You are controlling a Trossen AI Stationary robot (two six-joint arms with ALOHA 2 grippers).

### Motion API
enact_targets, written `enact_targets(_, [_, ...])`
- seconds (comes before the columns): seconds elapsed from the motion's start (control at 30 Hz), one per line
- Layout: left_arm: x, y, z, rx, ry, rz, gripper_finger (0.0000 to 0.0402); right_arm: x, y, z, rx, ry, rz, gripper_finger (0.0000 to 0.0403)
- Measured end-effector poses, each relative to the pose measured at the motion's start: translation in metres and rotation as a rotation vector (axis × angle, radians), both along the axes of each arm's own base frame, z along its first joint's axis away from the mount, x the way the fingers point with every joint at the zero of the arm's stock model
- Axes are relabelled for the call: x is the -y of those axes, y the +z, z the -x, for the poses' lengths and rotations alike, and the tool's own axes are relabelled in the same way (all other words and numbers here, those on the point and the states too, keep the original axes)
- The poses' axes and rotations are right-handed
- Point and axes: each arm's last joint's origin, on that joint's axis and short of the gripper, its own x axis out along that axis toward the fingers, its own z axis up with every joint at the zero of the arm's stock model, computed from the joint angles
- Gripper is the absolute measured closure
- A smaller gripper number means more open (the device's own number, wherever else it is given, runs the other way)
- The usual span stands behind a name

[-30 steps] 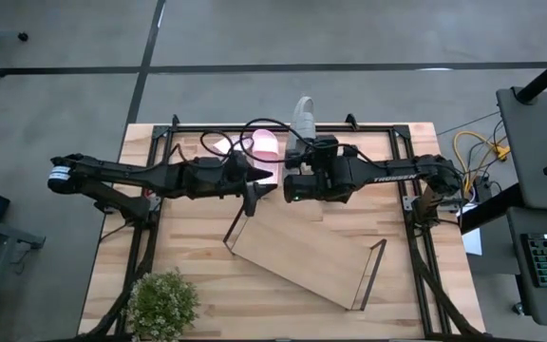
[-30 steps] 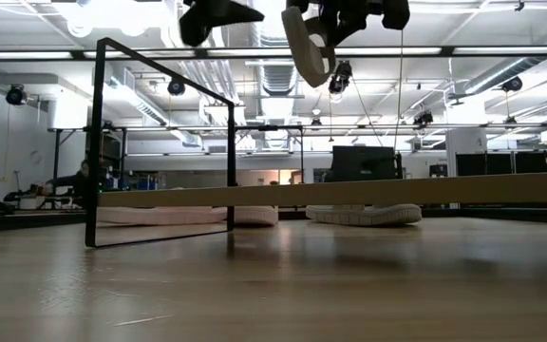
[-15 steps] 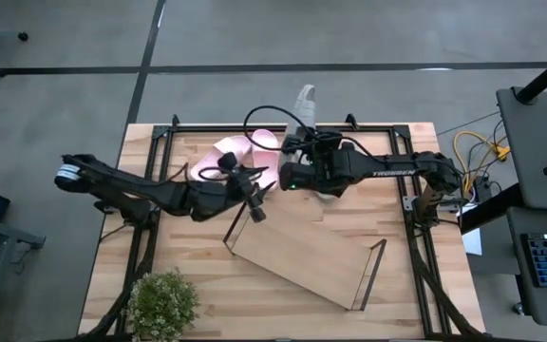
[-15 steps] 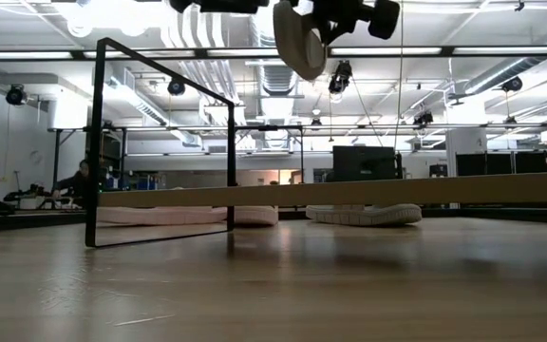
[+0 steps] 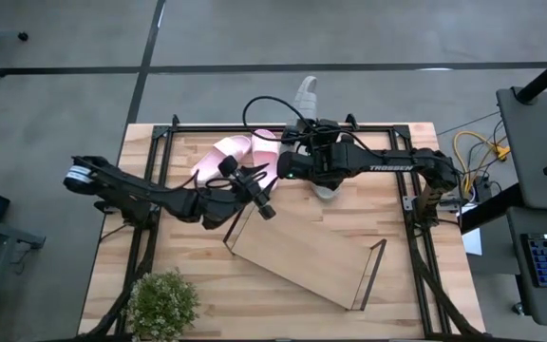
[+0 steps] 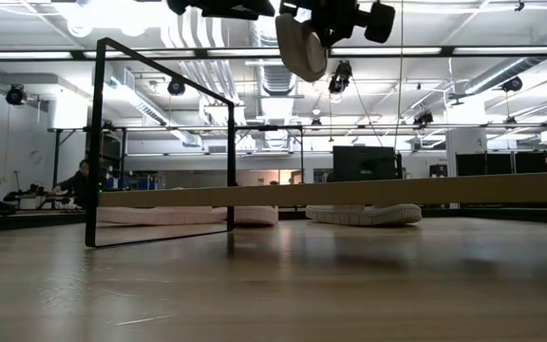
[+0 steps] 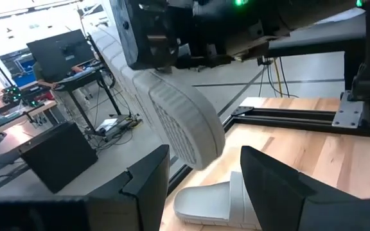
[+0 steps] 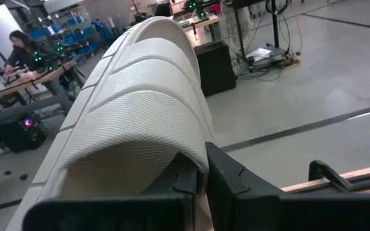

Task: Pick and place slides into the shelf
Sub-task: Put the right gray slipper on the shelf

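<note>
The right gripper (image 8: 201, 168) pinched a grey slide (image 8: 137, 102) by its strap, high above the table; the left gripper (image 7: 204, 186) hung nearby, fingers apart, empty. The pink slides (image 5: 235, 152) lay behind the shelf (image 5: 302, 249); another grey slide (image 7: 220, 204) rested beside them.

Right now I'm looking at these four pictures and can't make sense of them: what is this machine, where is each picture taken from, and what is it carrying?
It is a robot with two dark arms at a wooden table, each ending in a two-finger gripper. One picture looks straight down from above, one looks level across the tabletop, and two come from cameras on the arms' wrists.

The right gripper is shut on a grey slide, a soft sandal, held up in the air near the table's far edge. The left gripper is open and empty, near the shelf's end.

On the table lie the shelf, a low light-wood board with wire ends and nothing on it yet, a pink pair of slides, another grey slide and a small potted plant.
</note>
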Motion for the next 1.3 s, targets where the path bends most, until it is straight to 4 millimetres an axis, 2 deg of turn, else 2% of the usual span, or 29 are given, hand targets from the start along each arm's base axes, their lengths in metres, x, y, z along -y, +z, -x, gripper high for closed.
enact_targets(0.37, [0.002,-0.012,-0.01,-0.052,-0.002,-0.053,0.0224,-0.001,0.002,-0.002,0.001,0.0,0.02,0.0394])
enact_targets(0.63, [0.003,-0.017,-0.018,-0.024,0.039,-0.076,0.0224,-0.001,0.002,-0.003,-0.014,0.026,-0.01,0.0394])
enact_targets(0.8, [0.004,-0.013,-0.023,0.011,0.042,-0.113,0.0224,-0.003,0.004,-0.002,-0.007,0.04,-0.023,0.0394])
enact_targets(0.97, [0.007,-0.022,-0.029,-0.009,0.002,-0.118,0.0224,-0.008,0.005,-0.008,-0.032,0.1,-0.055,0.0394])
enact_targets(1.13, [0.008,-0.025,-0.034,-0.021,0.019,-0.123,0.0224,-0.011,0.014,-0.021,-0.141,0.238,-0.053,0.0394])
enact_targets(1.3, [0.007,-0.026,-0.033,-0.025,0.051,-0.123,0.0224,-0.011,0.019,-0.025,-0.174,0.26,-0.023,0.0394])
